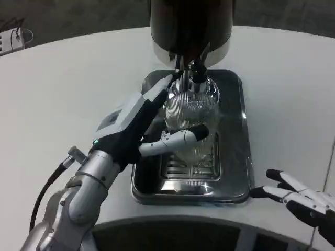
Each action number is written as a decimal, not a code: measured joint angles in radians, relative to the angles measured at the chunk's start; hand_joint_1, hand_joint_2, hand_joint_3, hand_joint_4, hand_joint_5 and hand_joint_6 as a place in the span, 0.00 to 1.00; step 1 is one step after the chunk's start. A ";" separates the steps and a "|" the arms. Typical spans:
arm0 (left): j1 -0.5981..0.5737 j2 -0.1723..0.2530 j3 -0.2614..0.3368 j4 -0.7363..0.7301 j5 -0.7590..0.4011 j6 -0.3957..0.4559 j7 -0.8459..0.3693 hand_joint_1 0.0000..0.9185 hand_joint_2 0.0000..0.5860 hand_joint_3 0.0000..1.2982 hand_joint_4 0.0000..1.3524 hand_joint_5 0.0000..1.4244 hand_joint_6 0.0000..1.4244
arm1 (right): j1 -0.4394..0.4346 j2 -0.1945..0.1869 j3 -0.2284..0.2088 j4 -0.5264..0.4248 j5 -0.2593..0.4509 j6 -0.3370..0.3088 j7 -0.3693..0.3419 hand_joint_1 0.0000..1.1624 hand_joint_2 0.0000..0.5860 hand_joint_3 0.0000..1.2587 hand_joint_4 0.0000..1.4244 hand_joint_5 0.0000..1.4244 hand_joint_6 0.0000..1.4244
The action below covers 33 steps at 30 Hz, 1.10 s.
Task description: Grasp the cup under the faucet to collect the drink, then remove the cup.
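Note:
A clear ribbed glass cup (191,116) stands on the metal drip tray (234,157) directly under the faucet (194,73) of the dark drink dispenser (191,26). My left hand (152,117) is open above the cup: its thumb crosses the cup's front, and its fingers reach toward the faucet. My right hand (298,201) lies at the lower right near the table's front edge, fingers spread, holding nothing. Whether any drink is in the cup I cannot tell.
The tray has a slotted grate (191,167) in its front half. The round white table (63,99) spreads out to the left and right. A white device with cables (13,39) sits at the far left edge.

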State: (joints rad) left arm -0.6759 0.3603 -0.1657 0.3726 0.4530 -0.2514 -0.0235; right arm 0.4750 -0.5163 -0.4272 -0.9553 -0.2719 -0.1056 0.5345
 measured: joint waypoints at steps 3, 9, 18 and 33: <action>0.014 0.013 0.010 -0.019 -0.017 -0.018 0.000 0.10 0.05 0.04 0.00 0.03 0.19 | -0.008 -0.001 0.010 0.000 -0.005 0.007 0.000 0.37 0.85 0.14 0.00 0.06 0.10; 0.082 0.037 0.046 -0.103 -0.055 -0.038 -0.006 0.10 0.05 0.07 0.00 0.04 0.19 | -0.019 -0.004 0.025 0.000 -0.011 0.021 0.000 0.37 0.85 0.14 0.00 0.06 0.10; 0.288 0.097 0.159 -0.338 -0.141 -0.030 -0.071 0.08 0.05 0.08 0.00 0.06 0.19 | -0.032 -0.008 0.034 0.000 -0.016 0.034 0.001 0.37 0.85 0.14 0.00 0.06 0.10; 0.341 0.109 0.227 -0.806 -0.366 0.296 -0.280 0.00 0.09 0.00 0.00 0.01 0.11 | -0.045 -0.010 0.053 0.001 -0.026 0.039 0.001 0.37 0.85 0.14 0.00 0.06 0.10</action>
State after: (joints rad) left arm -0.3354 0.4690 0.0608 -0.4335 0.0870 0.0448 -0.3038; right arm 0.4300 -0.5259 -0.3739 -0.9542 -0.2982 -0.0666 0.5356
